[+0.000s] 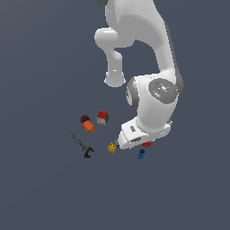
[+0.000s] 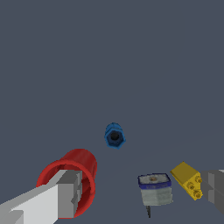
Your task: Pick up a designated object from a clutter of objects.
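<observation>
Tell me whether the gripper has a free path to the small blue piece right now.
Probably yes. The blue piece lies apart from the red cup and yellow block, with bare floor around it, and the gripper looks open.

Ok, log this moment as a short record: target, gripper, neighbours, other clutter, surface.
target: blue piece, lying free, dark hole facing the wrist camera
gripper: gripper, fingers apart, holding nothing
neighbours: red cup on its side; grey-blue piece; yellow block
other clutter: red-green-white cube; orange cylinder; dark wrench, towards the exterior view's left
surface: plain grey floor
</observation>
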### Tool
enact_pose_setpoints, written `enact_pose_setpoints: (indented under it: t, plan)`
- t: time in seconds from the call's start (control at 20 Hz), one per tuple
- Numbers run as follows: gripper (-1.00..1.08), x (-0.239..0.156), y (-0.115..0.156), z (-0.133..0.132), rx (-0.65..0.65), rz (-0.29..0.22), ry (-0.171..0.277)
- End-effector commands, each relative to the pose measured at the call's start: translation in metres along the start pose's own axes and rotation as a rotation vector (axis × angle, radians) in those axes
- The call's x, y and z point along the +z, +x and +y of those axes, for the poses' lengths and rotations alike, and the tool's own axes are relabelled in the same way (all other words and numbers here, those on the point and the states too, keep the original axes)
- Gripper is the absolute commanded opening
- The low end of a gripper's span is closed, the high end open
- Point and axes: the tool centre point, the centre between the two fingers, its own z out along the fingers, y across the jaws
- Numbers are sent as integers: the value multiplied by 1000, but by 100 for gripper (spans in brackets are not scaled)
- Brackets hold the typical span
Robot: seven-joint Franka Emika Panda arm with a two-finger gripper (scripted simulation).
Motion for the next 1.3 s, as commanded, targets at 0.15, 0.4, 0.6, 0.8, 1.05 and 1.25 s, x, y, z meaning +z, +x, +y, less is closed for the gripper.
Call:
enact_pose_setpoints:
  t: [0.15, 0.4, 0.6, 0.8, 1.05, 1.25]
  plan:
    - [100, 34, 8, -10, -47, -3, 1]
    - [100, 50, 11, -15, -68, -6, 3]
    - [100, 51, 11, -16, -70, -7, 3]
    - [100, 58, 11, -16, -70, -7, 3]
    - [100, 83, 10, -16, -71, -7, 3]
    - [100, 99, 10, -17, -72, -6, 3]
